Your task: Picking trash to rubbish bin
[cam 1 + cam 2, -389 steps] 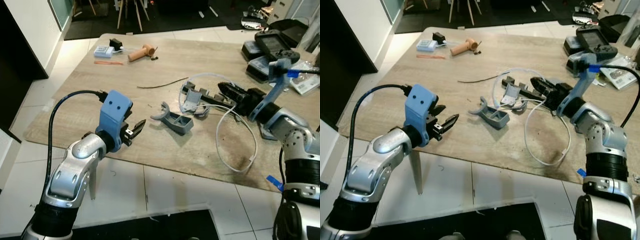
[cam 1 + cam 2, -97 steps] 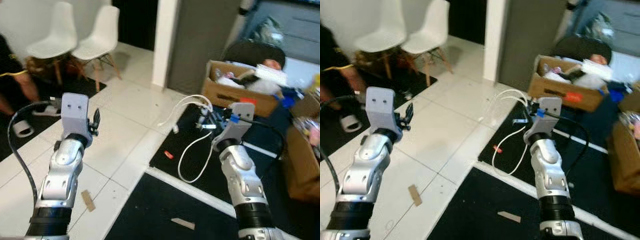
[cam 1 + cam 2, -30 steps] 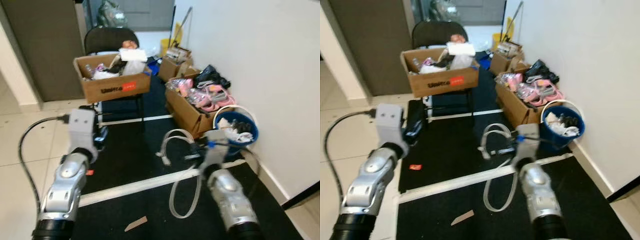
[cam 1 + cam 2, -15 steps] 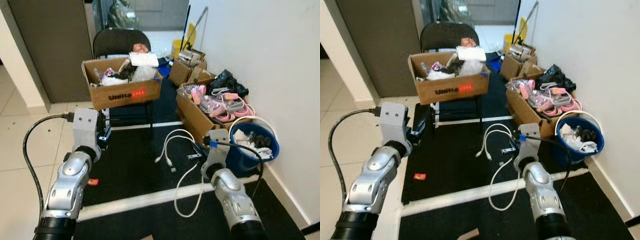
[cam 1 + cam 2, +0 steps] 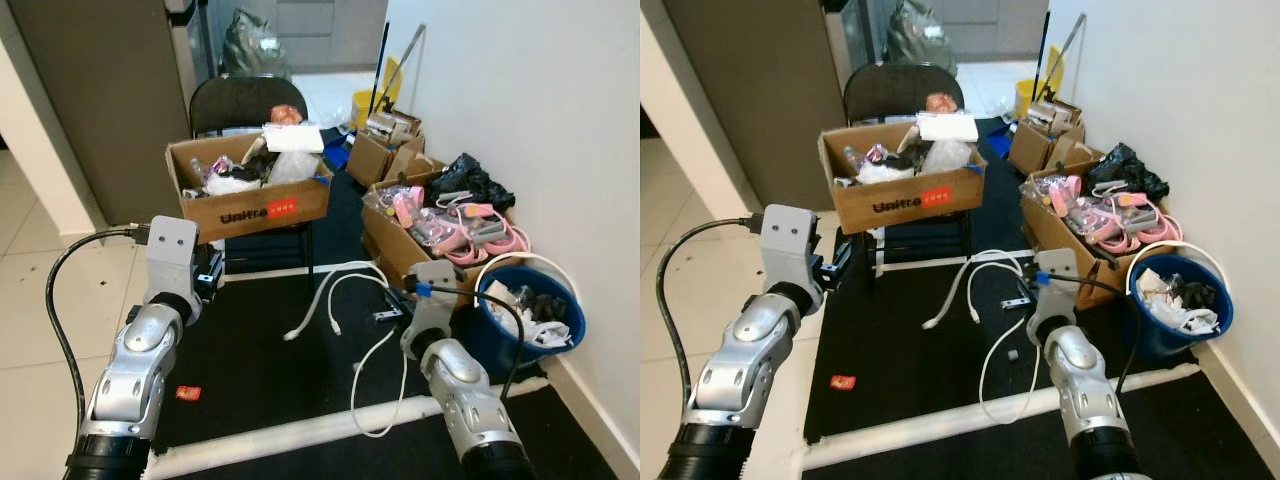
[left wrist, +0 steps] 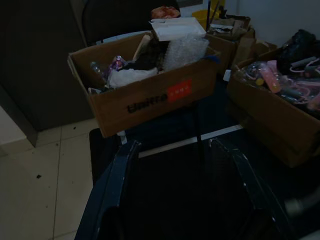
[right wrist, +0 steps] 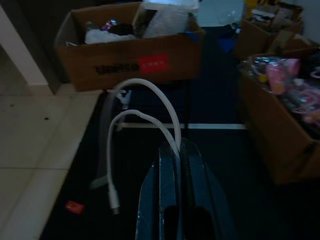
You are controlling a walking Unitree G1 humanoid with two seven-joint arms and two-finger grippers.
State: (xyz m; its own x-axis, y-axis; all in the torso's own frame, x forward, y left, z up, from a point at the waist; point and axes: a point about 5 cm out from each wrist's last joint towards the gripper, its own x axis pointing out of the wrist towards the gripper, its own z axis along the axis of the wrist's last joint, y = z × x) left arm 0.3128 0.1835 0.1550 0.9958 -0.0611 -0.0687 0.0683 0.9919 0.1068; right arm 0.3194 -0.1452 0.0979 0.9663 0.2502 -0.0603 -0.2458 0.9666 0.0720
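My right gripper [image 7: 178, 145] is shut on a long white cable [image 5: 322, 295]. The cable loops up in front of the gripper, and its loose ends [image 5: 992, 375] hang down toward the black mat. A blue bucket [image 5: 510, 340] stuffed with rubbish stands on the floor to the right of that gripper, against the white wall. My left gripper [image 6: 175, 144] is held up on the left, open with nothing between its fingers [image 6: 122, 170], pointing toward the cardboard box on the chair.
A cardboard box [image 5: 250, 205] full of odds and ends rests on a black chair [image 5: 235, 100] straight ahead. More open cardboard boxes [image 5: 400, 250] line the wall. A white tape line [image 5: 300, 430] crosses the black mat, and a red scrap [image 5: 187, 392] lies on it.
The whole picture has shifted as I move forward, so the bucket and boxes now sit nearer and farther right. The cable has stayed in my right gripper and swung a little.
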